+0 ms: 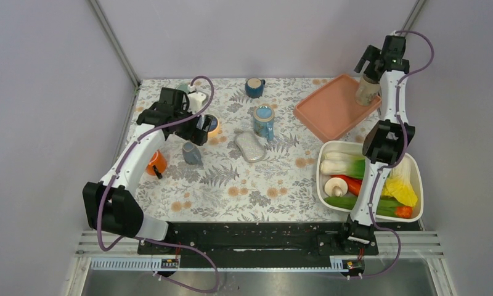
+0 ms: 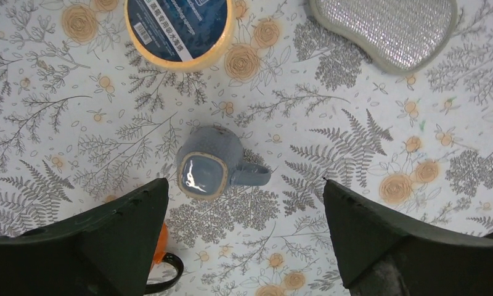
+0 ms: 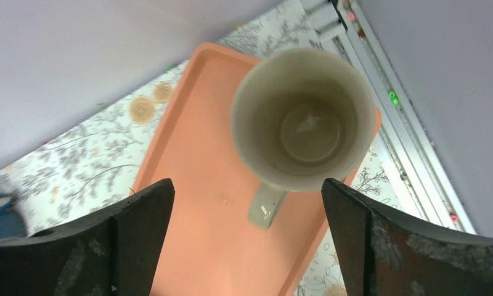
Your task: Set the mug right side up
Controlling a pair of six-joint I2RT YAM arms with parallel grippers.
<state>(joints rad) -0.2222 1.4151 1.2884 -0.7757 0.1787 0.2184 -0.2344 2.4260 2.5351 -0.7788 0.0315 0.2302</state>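
- Beige mug (image 3: 302,120) stands mouth-up on the pink tray (image 3: 195,216), so I judge that one righted. I'd lift the right gripper (image 3: 247,197) straight up (no brushing the handle).
- Right jaws gape fully, both back from and above the mug, touching nothing.
- Grey-blue mug (image 2: 204,166) on the table (image 2: 367,117) looks base-up. I'd lower squarely across its body, keeping the handle clear.
- Left gripper (image 2: 244,188) hovers above it, jaws wide apart and empty.
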